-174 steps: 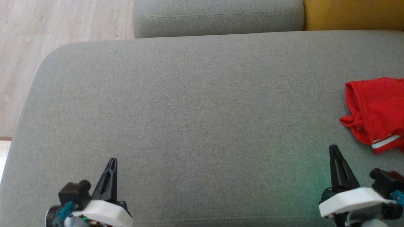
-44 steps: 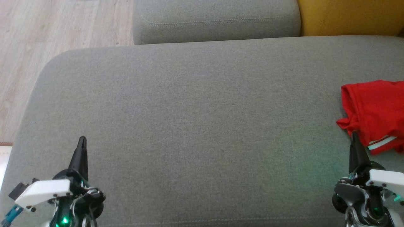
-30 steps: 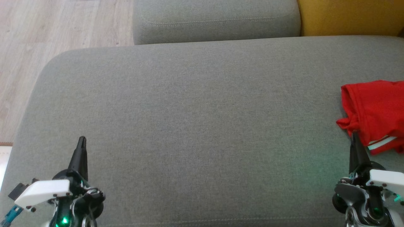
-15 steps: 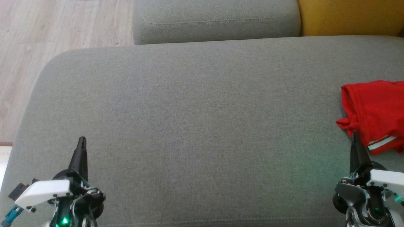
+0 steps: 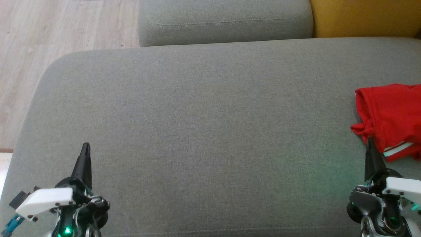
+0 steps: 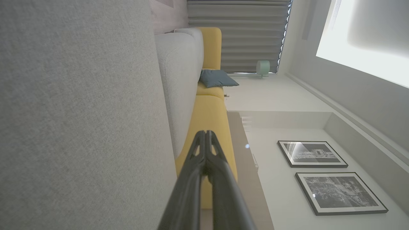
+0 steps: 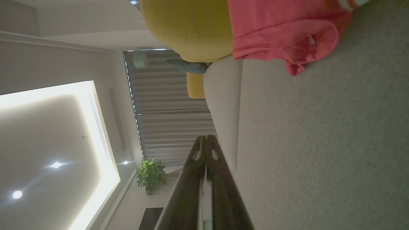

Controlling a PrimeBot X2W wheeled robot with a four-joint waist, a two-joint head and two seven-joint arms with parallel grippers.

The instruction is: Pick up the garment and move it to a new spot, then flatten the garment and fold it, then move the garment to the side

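Note:
The garment [image 5: 391,115] is red with a white stripe and lies bunched at the right edge of the grey sofa seat [image 5: 204,131]; the right wrist view shows the garment [image 7: 281,35] at its top. My right gripper [image 5: 370,141] is shut at the lower right, its tip just below the garment's near left corner; I cannot tell if they touch. Far from the cloth, my left gripper [image 5: 86,145] is shut at the lower left over bare cushion. Shut fingers appear in each wrist view: left gripper [image 6: 206,132], right gripper [image 7: 206,136].
A grey backrest cushion [image 5: 223,19] and a yellow cushion [image 5: 361,16] border the seat's far edge. Wooden floor [image 5: 49,33] lies beyond the seat's left edge. A wide stretch of grey seat lies between the two grippers.
Since the oldest frame both arms have rolled on their wrists; the left gripper moved left and the right gripper moved up to the garment's corner. Nothing has moved in the last second.

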